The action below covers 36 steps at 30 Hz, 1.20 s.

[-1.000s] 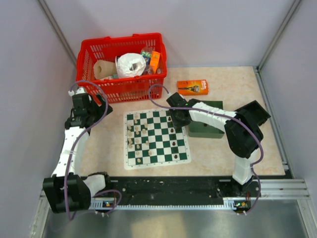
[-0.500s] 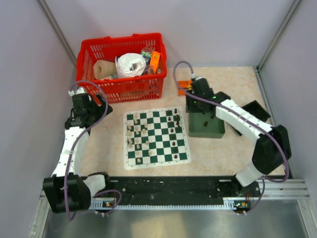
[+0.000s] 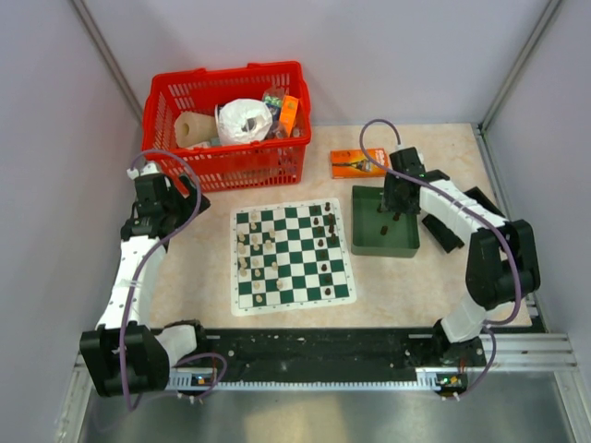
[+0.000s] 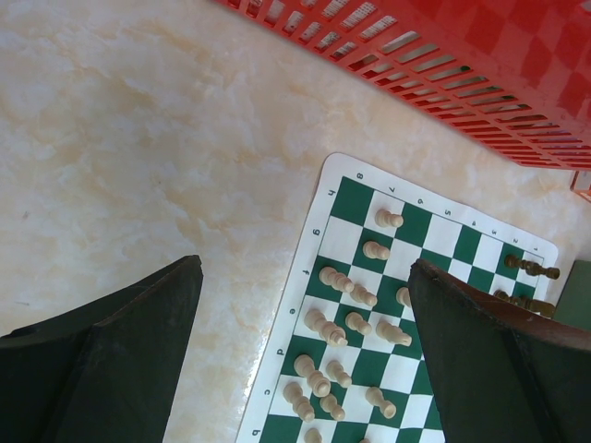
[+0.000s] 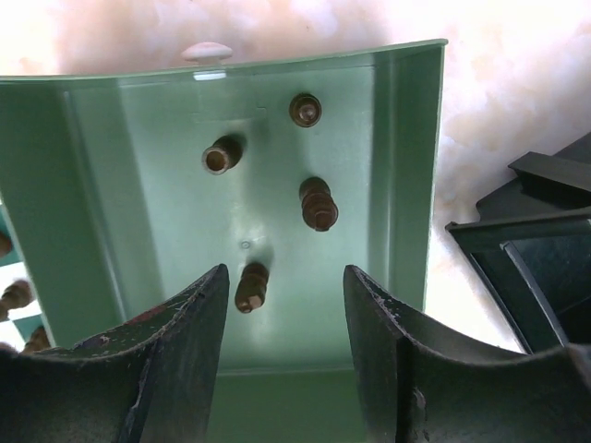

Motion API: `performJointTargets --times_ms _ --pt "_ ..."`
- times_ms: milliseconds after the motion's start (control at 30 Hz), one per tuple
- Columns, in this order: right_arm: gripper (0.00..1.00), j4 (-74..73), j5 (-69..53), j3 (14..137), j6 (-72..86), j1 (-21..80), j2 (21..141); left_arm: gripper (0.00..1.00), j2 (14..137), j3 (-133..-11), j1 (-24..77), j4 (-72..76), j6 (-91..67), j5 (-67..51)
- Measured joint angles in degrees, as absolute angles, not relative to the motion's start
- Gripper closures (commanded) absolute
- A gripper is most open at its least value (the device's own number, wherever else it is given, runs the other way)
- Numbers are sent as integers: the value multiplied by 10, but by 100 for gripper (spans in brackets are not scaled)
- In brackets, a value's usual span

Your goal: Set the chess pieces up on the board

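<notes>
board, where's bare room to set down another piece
On the board the middle columns are bare, between the cream pieces on its left and the dark pieces on its right. Those two sides are crowded.

Bright, even overhead light with soft shadows. The tray (image 5: 138, 185) floor shows a pale sheen. Close fingers (image 5: 175, 369) look blurred.

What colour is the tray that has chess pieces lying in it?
Green. The rectangular plastic tray shows best in the right wrist view.
</notes>
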<state>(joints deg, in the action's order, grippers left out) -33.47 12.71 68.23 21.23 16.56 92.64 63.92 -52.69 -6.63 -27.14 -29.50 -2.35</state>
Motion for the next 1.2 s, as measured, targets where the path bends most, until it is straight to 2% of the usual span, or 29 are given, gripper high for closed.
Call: performJointTargets --times_ms 533,900,1200 --pt "59 -322 133 684 187 149 999 2 639 -527 -66 -272 -295 -21" --pt "62 -309 136 686 176 143 1009 1 639 -527 -66 -272 -295 -21" --pt "69 -298 137 699 169 143 1011 1 639 -527 -66 -272 -295 -21"
